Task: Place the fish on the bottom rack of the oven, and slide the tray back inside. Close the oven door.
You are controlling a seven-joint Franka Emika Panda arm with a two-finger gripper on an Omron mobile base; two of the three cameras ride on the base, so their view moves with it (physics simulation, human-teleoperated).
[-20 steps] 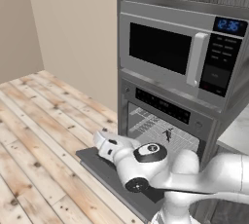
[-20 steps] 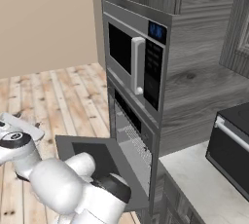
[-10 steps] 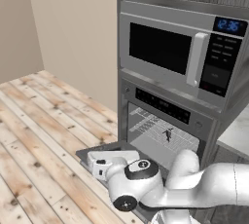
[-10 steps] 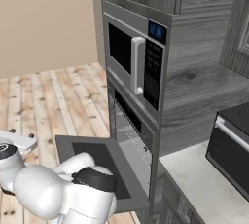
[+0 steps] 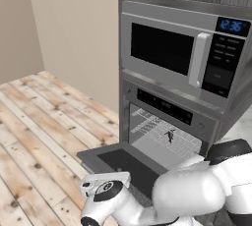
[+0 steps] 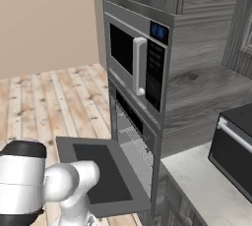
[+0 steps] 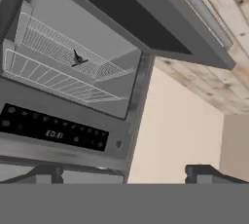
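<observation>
The fish [image 5: 170, 135] is seen lying on the bottom rack [image 5: 170, 144] inside the oven [image 5: 162, 122], toward the middle of the cavity. In the left base view its long axis is set roughly front to back, slightly slanted; which end is the head cannot be told at this size. In the hand view, which is rolled nearly upside down, the fish [image 7: 77, 59] is shown as a small dark sliver on the wire grid, with a second wire shelf [image 7: 53, 79] apart from it in the same cavity.

The oven door [image 5: 123, 163] is dropped fully open and lies flat, its dark window panel facing up — from the right base view the door [image 6: 101, 176] is seen jutting out over the wooden floor [image 6: 44, 97]. The rack appears to be inside the cavity rather than drawn out over the door.

The hand [image 7: 124, 173] is held in front of the oven, above the level of the open door, its fingers [image 7: 206, 173] spread wide with nothing between them. A microwave [image 5: 182, 55] with a blue clock is mounted above the oven.
</observation>
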